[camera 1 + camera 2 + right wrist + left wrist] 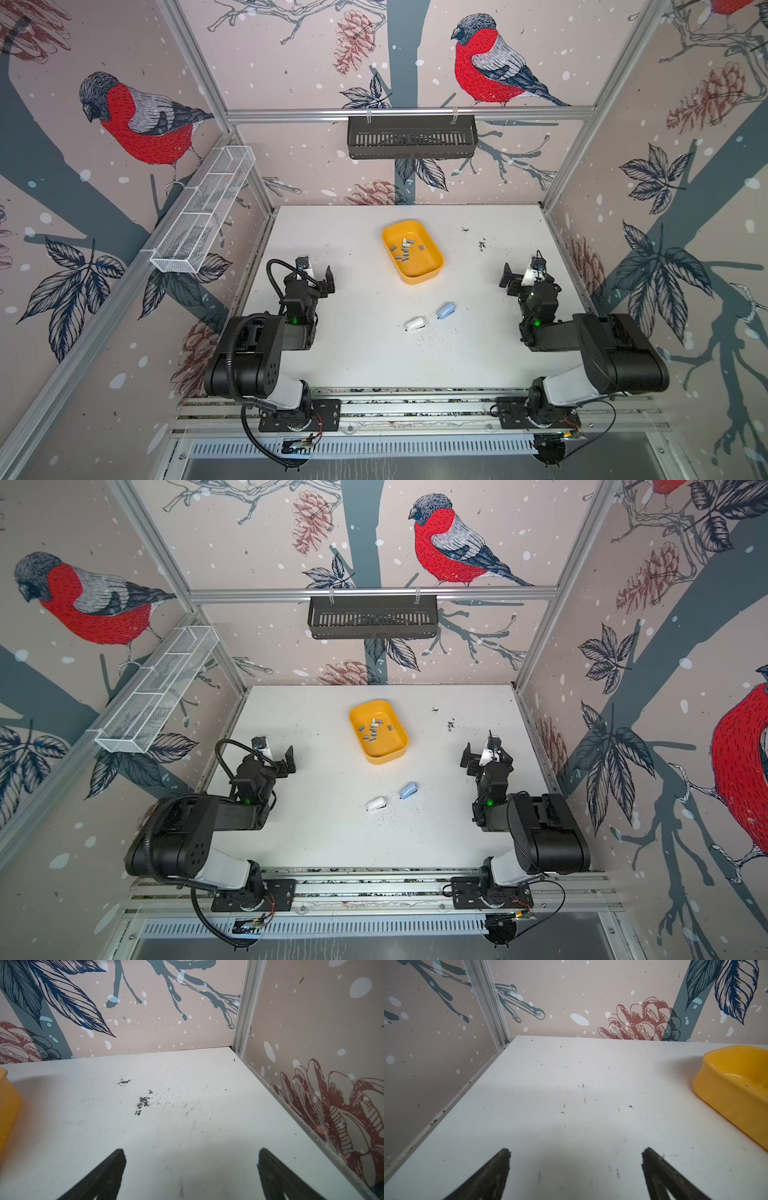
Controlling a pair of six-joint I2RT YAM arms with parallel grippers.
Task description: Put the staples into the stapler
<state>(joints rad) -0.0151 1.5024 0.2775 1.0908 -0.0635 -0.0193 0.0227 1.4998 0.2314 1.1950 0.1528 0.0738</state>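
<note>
Left pincer (576,1153) and right pincer (191,1153) gape, staples (403,249) in yellow tray (419,277).

Bright even light, soft shadows on the white table (365,357), edge distortion, blurry jaws in wrist views.

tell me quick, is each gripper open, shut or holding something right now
Left gripper: open, holding nothing.
Right gripper: open, holding nothing.
</note>
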